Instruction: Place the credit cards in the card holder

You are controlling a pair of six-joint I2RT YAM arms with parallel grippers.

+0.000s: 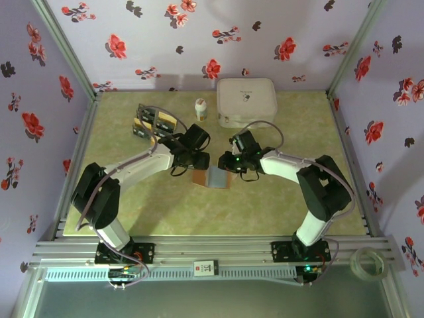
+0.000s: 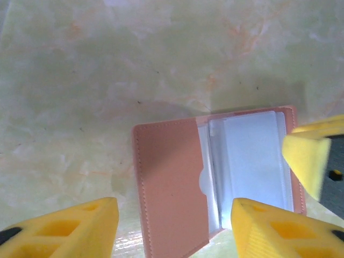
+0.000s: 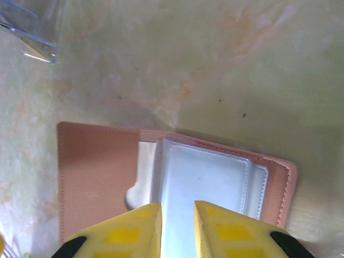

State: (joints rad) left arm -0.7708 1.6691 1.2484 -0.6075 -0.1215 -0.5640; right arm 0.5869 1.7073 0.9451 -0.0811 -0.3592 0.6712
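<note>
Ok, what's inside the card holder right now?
The card holder lies open on the table. Inside are clear plastic sleeves, and no card shows through them. The right arm's jaws cover the sleeves' near edge, so that part is hidden.

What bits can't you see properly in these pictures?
- Top view: the left arm and right arm hide part of the card holder; the credit cards are too small to count.
- Left wrist view: the picture's bottom edge cuts off the card holder's lower corner.
- Right wrist view: unclear whether the right hand pinches the clear sleeve.
</note>
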